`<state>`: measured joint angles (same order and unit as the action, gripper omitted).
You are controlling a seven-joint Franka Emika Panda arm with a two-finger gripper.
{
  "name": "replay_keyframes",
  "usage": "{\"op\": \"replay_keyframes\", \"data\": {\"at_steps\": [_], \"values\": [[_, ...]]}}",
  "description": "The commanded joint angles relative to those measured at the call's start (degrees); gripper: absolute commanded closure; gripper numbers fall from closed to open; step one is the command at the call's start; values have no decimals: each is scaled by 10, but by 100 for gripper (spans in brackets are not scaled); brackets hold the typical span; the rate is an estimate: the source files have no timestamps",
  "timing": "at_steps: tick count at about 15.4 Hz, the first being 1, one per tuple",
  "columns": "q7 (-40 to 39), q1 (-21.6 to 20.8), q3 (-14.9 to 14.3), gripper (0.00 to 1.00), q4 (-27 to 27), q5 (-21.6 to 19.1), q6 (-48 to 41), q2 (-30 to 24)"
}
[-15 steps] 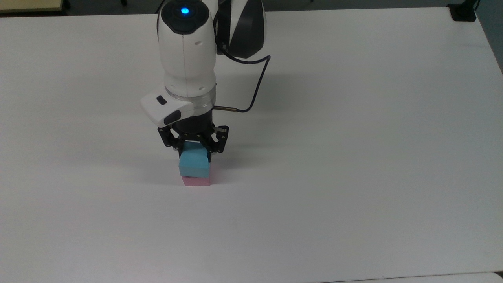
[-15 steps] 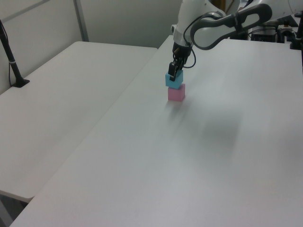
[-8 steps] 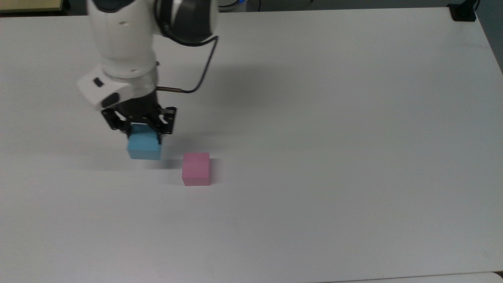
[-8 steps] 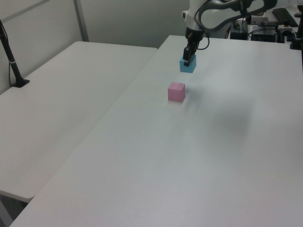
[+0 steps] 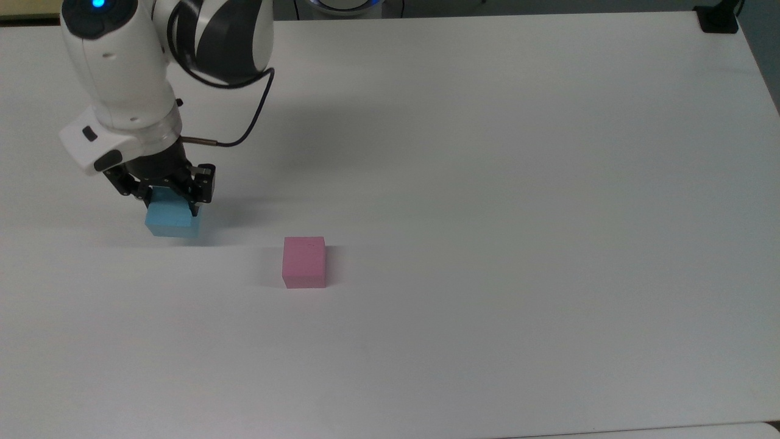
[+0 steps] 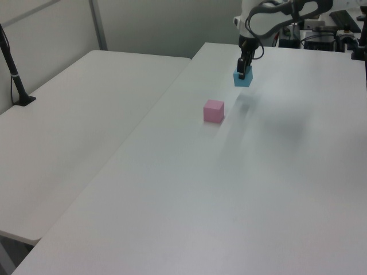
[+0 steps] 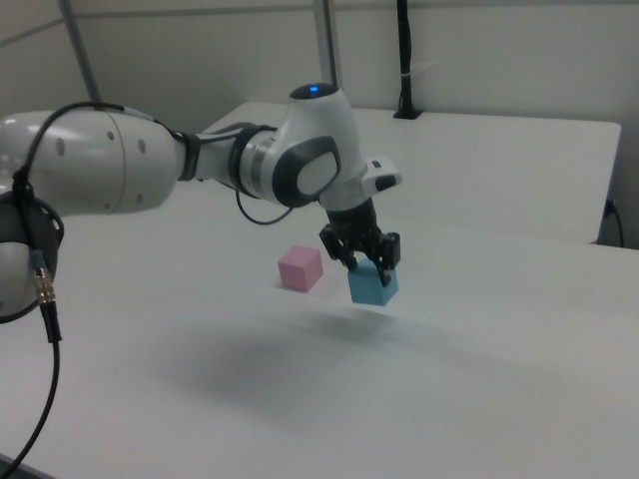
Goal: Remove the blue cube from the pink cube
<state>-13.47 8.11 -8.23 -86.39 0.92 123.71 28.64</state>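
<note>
Nearest to the front edge of the worktop [image 5: 548, 341] in the top view, the pink cube [image 5: 304, 262] stands alone, with nothing on its upper face. One second ago the blue cube sat directly on it; half a second ago the blue cube was already off and beside it, and the pink cube itself has not shifted in that time.

Farther back, toward the top view's left edge of the worktop, the blue cube [image 5: 172, 220] is now well apart from the pink one. The gripper [image 5: 163, 196] is closed on the blue cube, with its black fingers [image 5: 201, 190] pressed on two opposite sides near the top. In the right view the blue cube [image 7: 373, 284] appears just above the surface, with a soft shadow under it, but I cannot tell surely if it touches the worktop or not. In the left view the blue cube [image 6: 243, 78] lies beyond the pink cube [image 6: 214, 110], closer to the far side of the worktop.

What this means, in my judgement: the main part of the task is done, because the two cubes are separated. What remains is to set the blue cube down on the bare worktop and release it, without coming back near the pink cube.
</note>
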Motion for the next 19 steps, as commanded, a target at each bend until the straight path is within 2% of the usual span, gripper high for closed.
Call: {"op": "replay_keyframes", "data": {"at_steps": [1, 4, 5, 6, 7, 8, 13, 17, 19], "values": [[-9, 5, 1, 74, -8, 20, 53, 18], [-9, 7, 1, 61, -11, 19, 56, 19], [-9, 9, 1, 53, -11, 19, 56, 19], [-7, 9, 1, 40, -12, 19, 57, 20], [-6, 9, 1, 17, -14, 20, 58, 25], [-5, 10, 1, 0, -14, 20, 58, 26], [-2, 13, 1, 0, -11, 18, 35, -1], [22, 0, 5, 0, -9, 11, -64, -69], [71, -31, 1, 0, -9, 11, -110, -100]]}}
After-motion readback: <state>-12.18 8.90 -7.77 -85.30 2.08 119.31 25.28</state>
